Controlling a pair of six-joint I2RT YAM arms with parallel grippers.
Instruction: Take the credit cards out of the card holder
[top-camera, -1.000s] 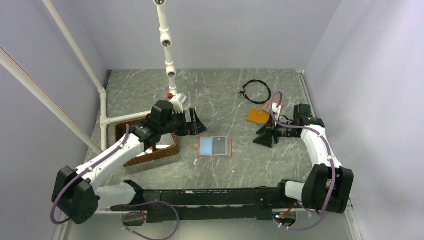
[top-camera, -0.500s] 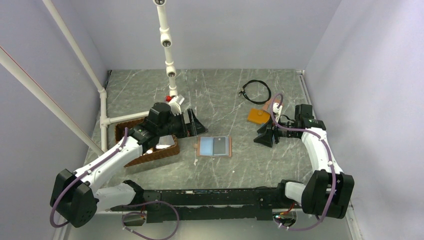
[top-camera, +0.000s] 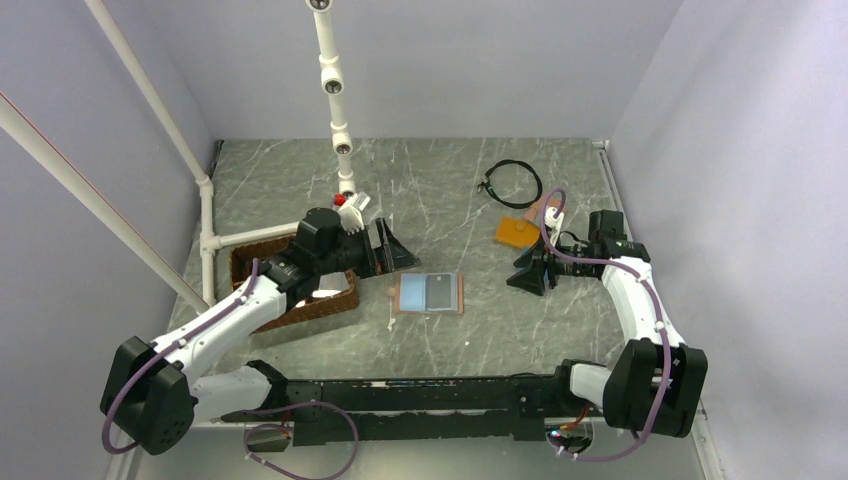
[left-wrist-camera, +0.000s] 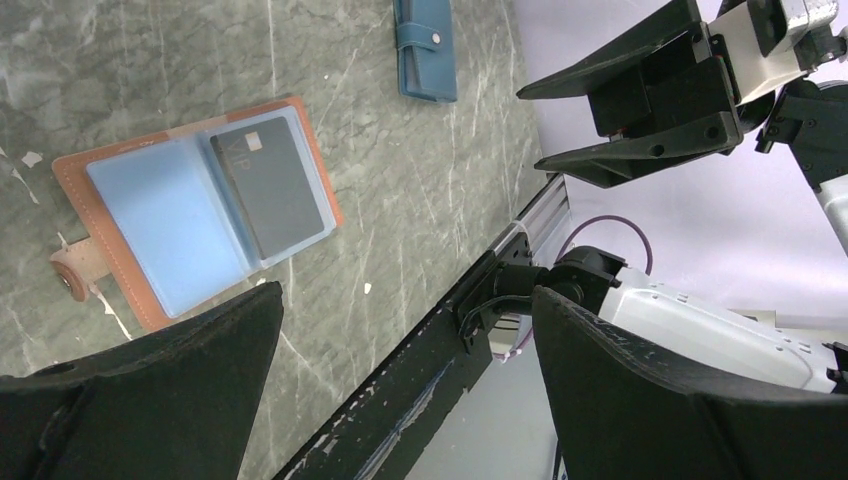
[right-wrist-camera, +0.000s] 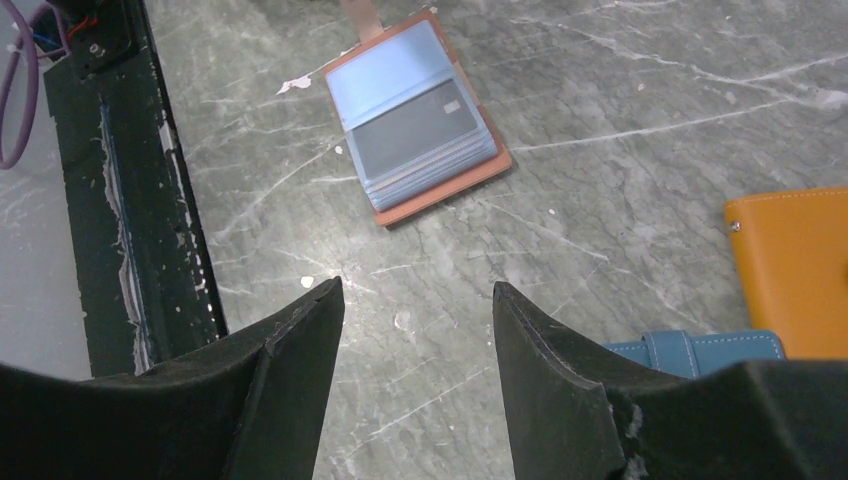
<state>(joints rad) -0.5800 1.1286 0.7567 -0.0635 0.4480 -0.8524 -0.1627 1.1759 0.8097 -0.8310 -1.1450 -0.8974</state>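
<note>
The salmon-pink card holder (top-camera: 412, 293) lies open and flat on the marble table between my two arms, with its snap tab at the left. Its pockets are light blue (left-wrist-camera: 160, 215). A grey credit card (top-camera: 440, 291) sits in the right-hand pocket, and it also shows in the left wrist view (left-wrist-camera: 272, 185) and the right wrist view (right-wrist-camera: 415, 130). My left gripper (top-camera: 390, 245) hovers just up and left of the holder, open wide and empty (left-wrist-camera: 405, 290). My right gripper (top-camera: 528, 270) hangs to the holder's right, open with only bare table between its fingers (right-wrist-camera: 416, 284).
An orange wallet (top-camera: 517, 232) lies behind the right gripper. A teal-blue wallet (right-wrist-camera: 700, 350) lies right beside that gripper. A black cable loop (top-camera: 511, 183) is at the back. A brown wicker basket (top-camera: 330, 305) sits under the left arm. White pipes (top-camera: 335, 90) stand at the back left.
Both arms have shifted only slightly. The card holder and its card lie where they were.
</note>
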